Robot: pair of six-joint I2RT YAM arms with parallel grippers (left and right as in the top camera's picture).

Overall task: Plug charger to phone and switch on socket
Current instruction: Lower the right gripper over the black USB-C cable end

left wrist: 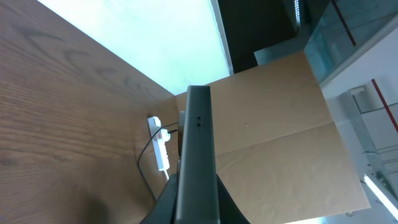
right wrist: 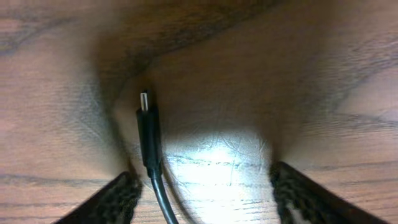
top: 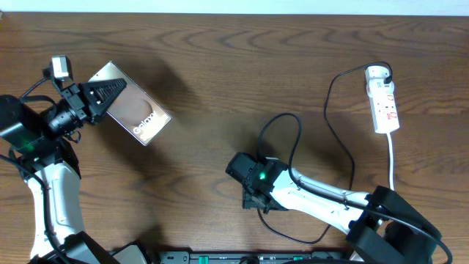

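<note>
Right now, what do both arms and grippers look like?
Left arm and right arm: white shells, black joints, thin black cables, a green light on the right one. Left gripper: black, tapered ridged fingers, small grey camera block. Right gripper: black, crosshatched pads.

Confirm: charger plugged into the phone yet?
Out. The charger tip lies bare on the table inside the open right gripper; the phone is apart, in the left gripper.

Dim warm light, soft shadows, table (right wrist: 211,152) glare
</note>
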